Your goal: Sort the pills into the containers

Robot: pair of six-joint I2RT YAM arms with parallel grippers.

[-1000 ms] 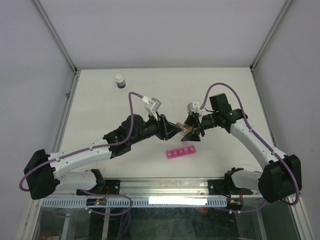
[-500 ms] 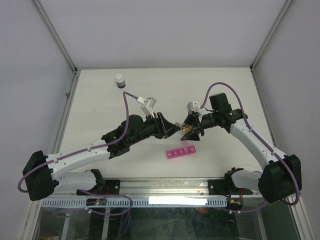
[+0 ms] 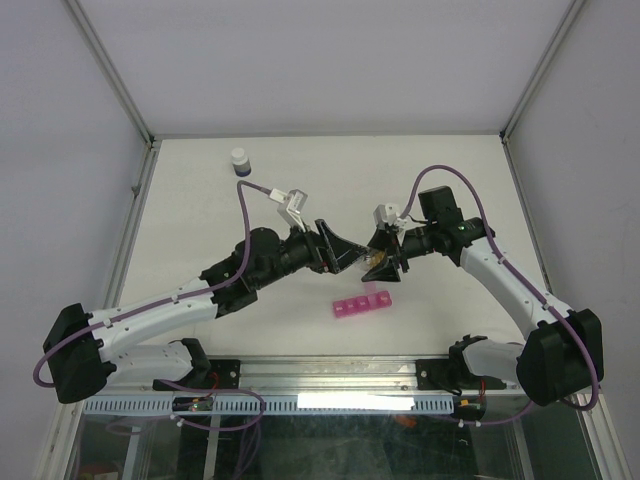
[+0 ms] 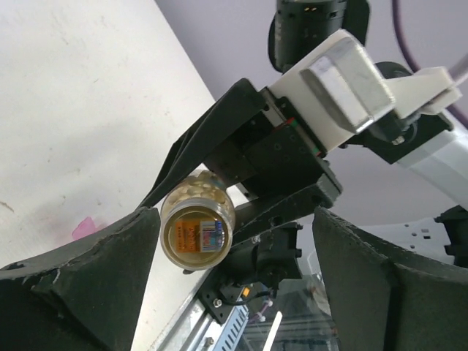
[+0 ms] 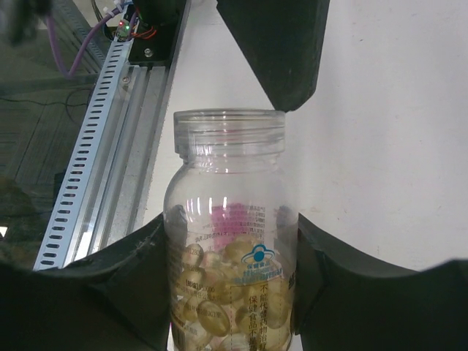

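Observation:
My right gripper (image 5: 230, 228) is shut on a clear, uncapped bottle (image 5: 229, 183) partly filled with yellow softgel pills (image 5: 219, 296). From above, the bottle (image 3: 378, 265) hangs over the table just above the containers (image 3: 363, 303), a pink strip of joined lidded boxes. My left gripper (image 3: 350, 256) stands open, facing the bottle from the left. In the left wrist view the bottle's open mouth shows close to the left finger (image 4: 88, 285); the gripper (image 4: 235, 281) has its jaws wide apart and holds nothing. A pink corner of the containers (image 4: 84, 227) shows on the table.
A small white-capped dark bottle (image 3: 240, 162) stands at the far left of the table. A metal rail (image 5: 110, 124) runs along the near edge. The enclosure's frame posts (image 3: 135, 190) border the table on both sides.
The left gripper, shut near the bottle's mouth a second ago, has opened wide, and its wrist has drawn back slightly to the left. The right arm and bottle have stayed still.

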